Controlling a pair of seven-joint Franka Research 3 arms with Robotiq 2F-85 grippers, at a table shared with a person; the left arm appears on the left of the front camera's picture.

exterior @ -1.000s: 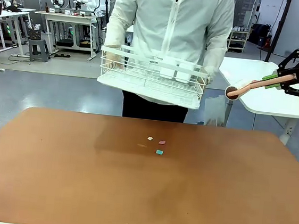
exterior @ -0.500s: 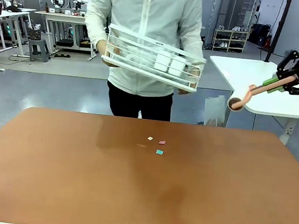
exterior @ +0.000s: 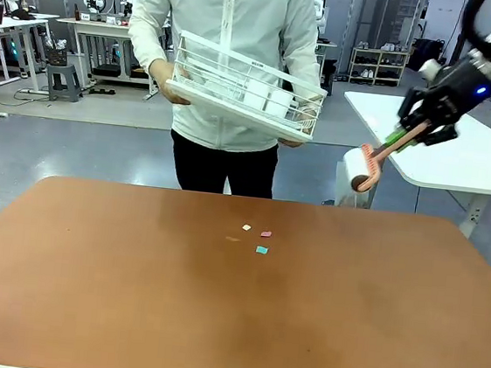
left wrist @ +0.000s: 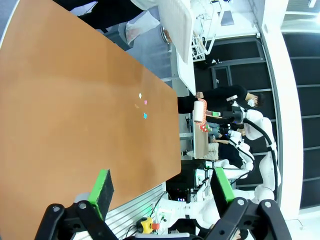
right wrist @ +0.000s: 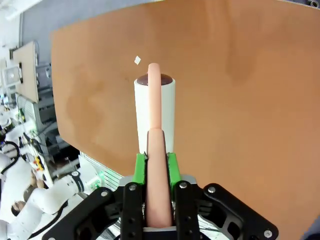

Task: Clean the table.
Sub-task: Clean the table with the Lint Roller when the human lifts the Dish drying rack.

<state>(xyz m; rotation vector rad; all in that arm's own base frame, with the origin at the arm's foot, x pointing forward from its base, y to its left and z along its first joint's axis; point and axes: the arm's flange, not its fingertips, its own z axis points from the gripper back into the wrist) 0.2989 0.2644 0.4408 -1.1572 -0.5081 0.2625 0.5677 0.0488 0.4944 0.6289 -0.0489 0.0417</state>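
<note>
The table point(exterior: 128, 295) is a wide reddish-brown top, and near its far middle lie three small paper scraps: white point(exterior: 246, 228), pink point(exterior: 267, 234) and teal point(exterior: 261, 250). My right gripper point(exterior: 417, 127) hangs high beyond the far right corner, shut on the pink handle of a lint roller point(exterior: 357, 169) whose white roll points down. The right wrist view looks along that lint roller point(right wrist: 154, 107), clamped between the right gripper's point(right wrist: 156, 167) green pads above the table point(right wrist: 240, 75), with one scrap point(right wrist: 137, 60) past it. My left gripper point(left wrist: 162, 187) is open and holds nothing, off the table point(left wrist: 75, 100) edge.
A person stands at the far side holding a tilted white wire basket point(exterior: 242, 91) with white cups in it. A white side table point(exterior: 467, 163) stands at the back right, under my right arm. Most of the brown top is bare.
My right arm swung left toward the table's far right corner, and the roller now points down. The person stepped left with the basket, tilting it.
</note>
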